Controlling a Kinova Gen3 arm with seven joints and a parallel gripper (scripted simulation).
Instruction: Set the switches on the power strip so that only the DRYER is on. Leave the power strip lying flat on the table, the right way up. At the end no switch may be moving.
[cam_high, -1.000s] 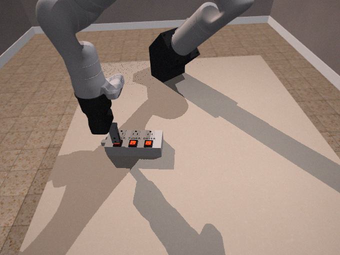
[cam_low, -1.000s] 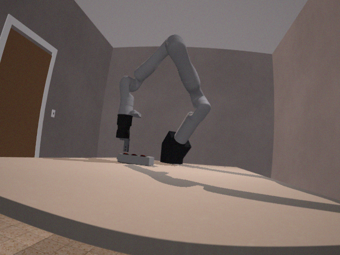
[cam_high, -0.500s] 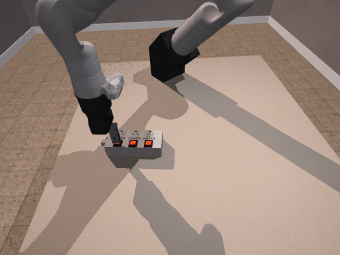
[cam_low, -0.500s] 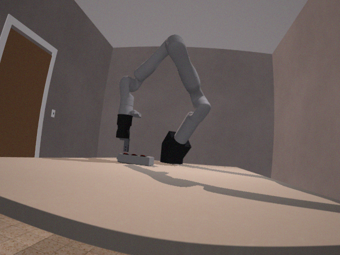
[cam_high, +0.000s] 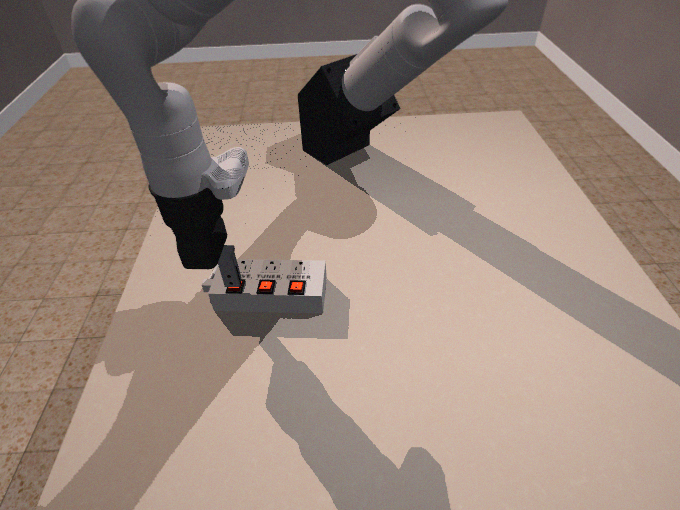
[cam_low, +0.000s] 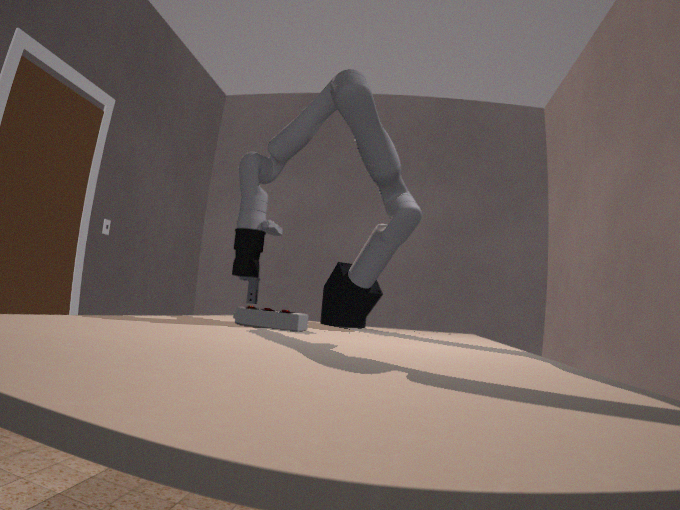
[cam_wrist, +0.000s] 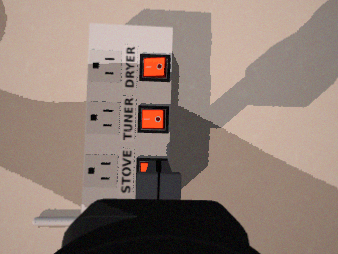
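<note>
The power strip (cam_high: 316, 272) (cam_low: 274, 320) (cam_wrist: 130, 35) lies flat, switches up. The DRYER switch (cam_high: 296, 287) (cam_wrist: 155, 67) and TUNER switch (cam_high: 265, 286) (cam_wrist: 152, 119) show orange rockers, with the line mark on the label side and the circle mark on the outer side. Their tilt is hard to tell. The STOVE switch (cam_wrist: 144, 167) is mostly covered by my fingers; only a small orange part on its label side shows. My gripper (cam_high: 232, 285) (cam_low: 251, 303) (cam_wrist: 158, 173) is shut and empty, pointing down at the STOVE switch's circle side. Whether it touches is hidden.
The strip stands on a pale table (cam_high: 466, 384) (cam_low: 274, 417). A short grey cord stub (cam_wrist: 52, 220) sticks out at the strip's STOVE end. The arm's black base (cam_high: 332, 118) (cam_low: 346, 301) stands behind the strip. Arm shadows cross the table.
</note>
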